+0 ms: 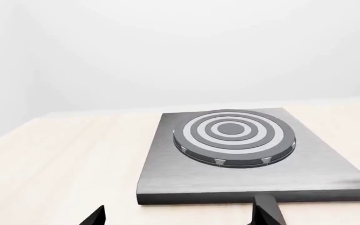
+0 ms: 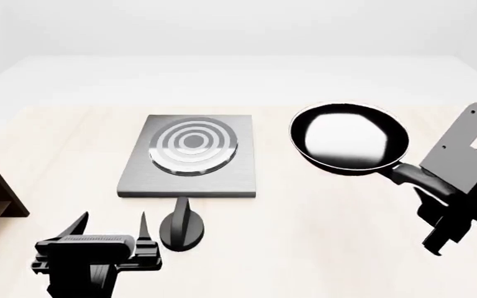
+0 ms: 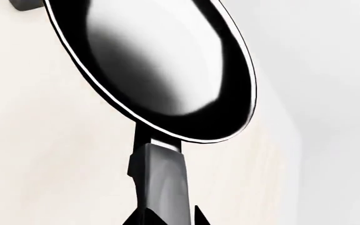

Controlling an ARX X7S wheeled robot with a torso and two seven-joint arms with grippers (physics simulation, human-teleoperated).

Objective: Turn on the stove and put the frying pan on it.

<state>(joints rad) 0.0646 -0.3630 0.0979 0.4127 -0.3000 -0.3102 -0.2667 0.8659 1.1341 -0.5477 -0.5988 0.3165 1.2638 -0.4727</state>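
Head view alone gives us the whole layout: stove (image 2: 190, 156) flat on the table (image 2: 330, 236), its black knob (image 2: 181, 227) just before the near edge beside our left gripper (image 2: 112, 227), whose jaws stand wide and empty. Our right gripper (image 2: 444, 208) clamps the frying pan (image 2: 349, 138) by its handle (image 2: 414, 177), the pan right of the stove, handle running back toward us. Right wrist view shows the glossy interior close; we read no writing anywhere.
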